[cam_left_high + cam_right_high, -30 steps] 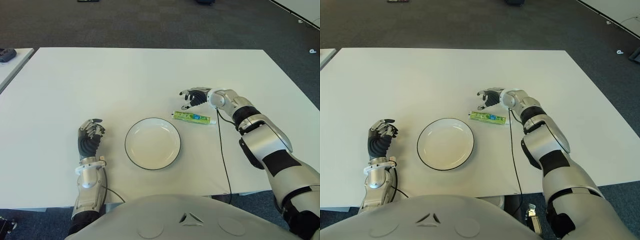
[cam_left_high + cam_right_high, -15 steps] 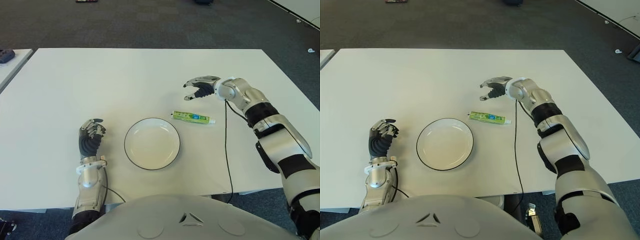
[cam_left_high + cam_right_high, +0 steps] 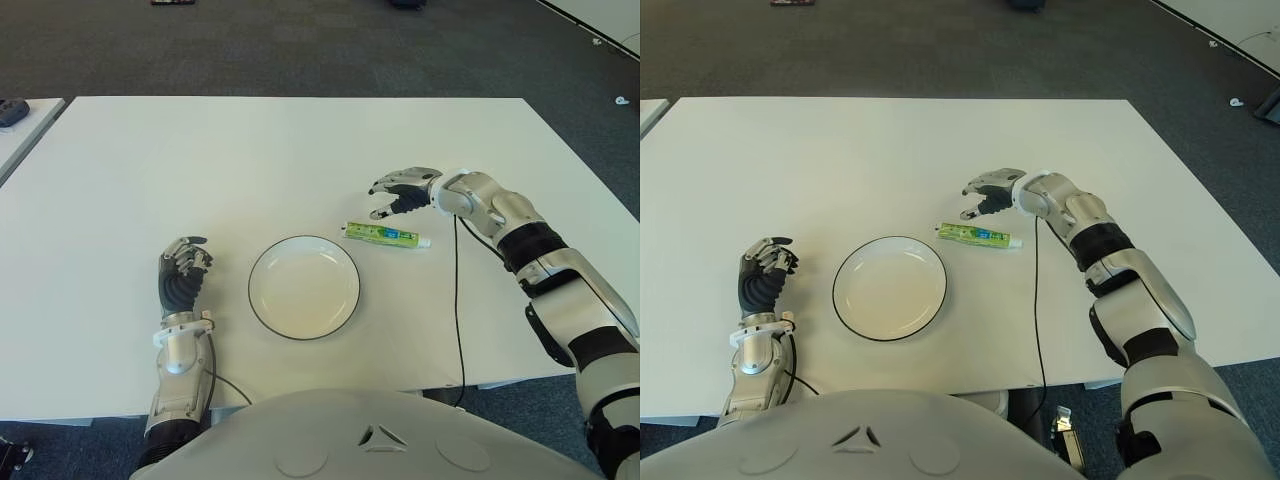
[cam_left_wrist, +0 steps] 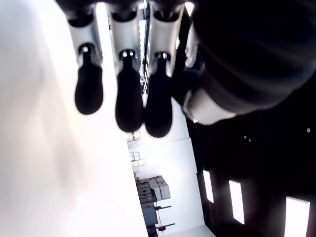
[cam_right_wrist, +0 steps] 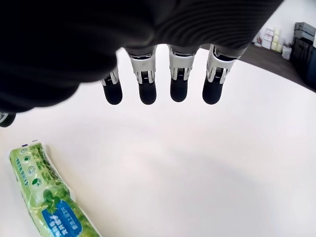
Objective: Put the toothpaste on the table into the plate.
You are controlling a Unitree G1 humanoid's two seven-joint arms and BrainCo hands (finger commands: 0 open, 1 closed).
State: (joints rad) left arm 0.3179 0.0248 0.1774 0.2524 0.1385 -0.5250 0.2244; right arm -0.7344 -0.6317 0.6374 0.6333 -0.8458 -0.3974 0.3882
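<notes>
A green toothpaste tube (image 3: 384, 235) with a white cap lies flat on the white table (image 3: 250, 150), just right of the white plate (image 3: 304, 287) with a dark rim. My right hand (image 3: 400, 190) hovers a little beyond the tube, fingers spread and holding nothing; its wrist view shows the fingertips (image 5: 178, 89) above bare table with the tube (image 5: 52, 202) off to one side. My left hand (image 3: 180, 272) shows left of the plate, its fingers curled and holding nothing.
The plate holds nothing. A second table's corner with a dark object (image 3: 12, 108) shows at the far left. A thin black cable (image 3: 455, 300) hangs from my right arm across the table's front right. Dark carpet surrounds the table.
My right hand lifted up and away from beside the tube, then came back down toward it. The tube, plate and left hand stayed where they were.
</notes>
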